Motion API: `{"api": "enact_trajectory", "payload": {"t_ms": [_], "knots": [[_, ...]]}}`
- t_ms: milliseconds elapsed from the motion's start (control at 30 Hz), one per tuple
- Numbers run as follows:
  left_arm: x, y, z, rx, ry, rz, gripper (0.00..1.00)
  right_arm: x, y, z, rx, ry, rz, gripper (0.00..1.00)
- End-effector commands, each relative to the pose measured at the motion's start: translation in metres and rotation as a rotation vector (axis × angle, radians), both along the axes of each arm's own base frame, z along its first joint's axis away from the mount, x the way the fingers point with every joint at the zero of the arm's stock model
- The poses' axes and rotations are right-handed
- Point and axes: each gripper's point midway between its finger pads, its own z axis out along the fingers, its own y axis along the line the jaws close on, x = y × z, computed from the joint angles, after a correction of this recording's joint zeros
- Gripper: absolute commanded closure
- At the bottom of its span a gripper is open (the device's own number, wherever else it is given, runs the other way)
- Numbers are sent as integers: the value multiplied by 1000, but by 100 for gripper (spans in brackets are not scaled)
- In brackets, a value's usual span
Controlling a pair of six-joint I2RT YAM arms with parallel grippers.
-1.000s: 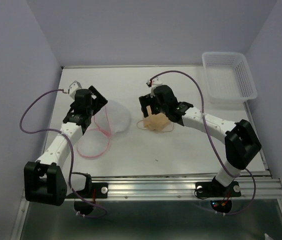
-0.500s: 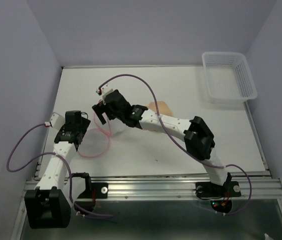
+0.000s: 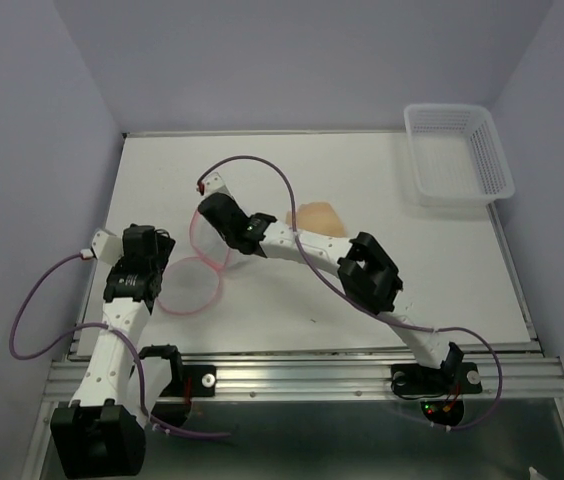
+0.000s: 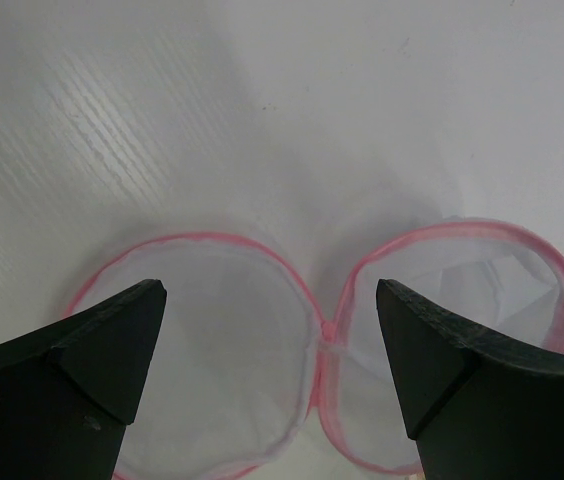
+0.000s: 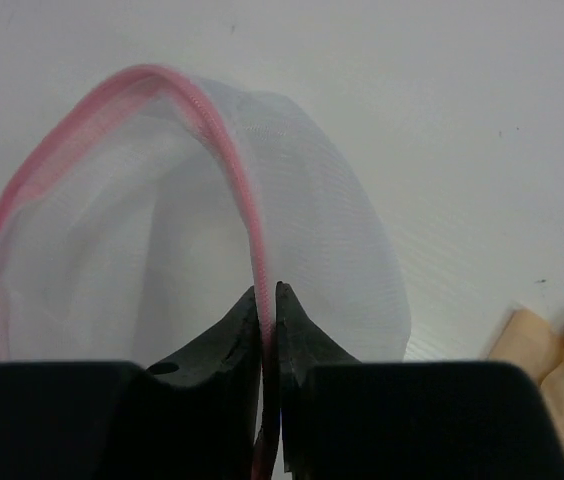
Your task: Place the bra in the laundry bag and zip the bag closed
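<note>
Pinching the laundry bag by its pink zipper rim, the right claw is closed almost fully on that edge, one mesh half tilted up. The left claw is held wide open and empty above the bag. The bra is seen on the tabletop, to the right claw's right, nearer that arm.

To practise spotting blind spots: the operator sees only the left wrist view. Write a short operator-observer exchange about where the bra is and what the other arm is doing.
Operator: I see the laundry bag lying open between my open left fingers. Where is the bra?
Observer: It lies on the table, to the right of the bag, not in it.
Operator: And the other arm?
Observer: The right fingers are pinched shut on the bag's pink rim.
</note>
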Motion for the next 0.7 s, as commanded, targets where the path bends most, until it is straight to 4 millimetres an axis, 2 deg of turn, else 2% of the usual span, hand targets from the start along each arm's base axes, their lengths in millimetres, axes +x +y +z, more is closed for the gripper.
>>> {"api": "enact_trajectory", "payload": {"t_ms": [0,33,133,167,200,233,267,433,467,567,600,667], "knots": [[9,-3,5,8,-29,-43,1,8,-7,63,93,-96,-79,90],[14,-8,9,6,-46,-78,1,9,-9,69,104,-107,-95,99],[25,-17,17,-9,-89,-140,1,22,-20,82,126,-125,-130,99],[28,-22,17,-21,-98,-163,1,33,-28,84,143,-119,-148,99],[28,-22,13,-18,-85,-167,1,33,-28,86,156,-117,-153,99],[32,-28,14,-33,-98,-201,1,45,-39,87,176,-105,-173,99],[33,-30,9,-42,-80,-209,1,50,-43,93,221,-91,-186,99],[44,-50,-4,-99,-59,-315,1,76,-75,91,319,-24,-247,99],[46,-52,-10,-111,-39,-325,1,87,-87,90,341,-17,-282,99],[49,-58,-20,-126,-16,-352,1,100,-101,86,401,21,-321,99],[50,-60,-22,-127,-12,-362,1,109,-113,84,408,23,-348,99],[54,-69,-26,-146,-7,-411,1,113,-117,81,422,32,-366,99]]}}
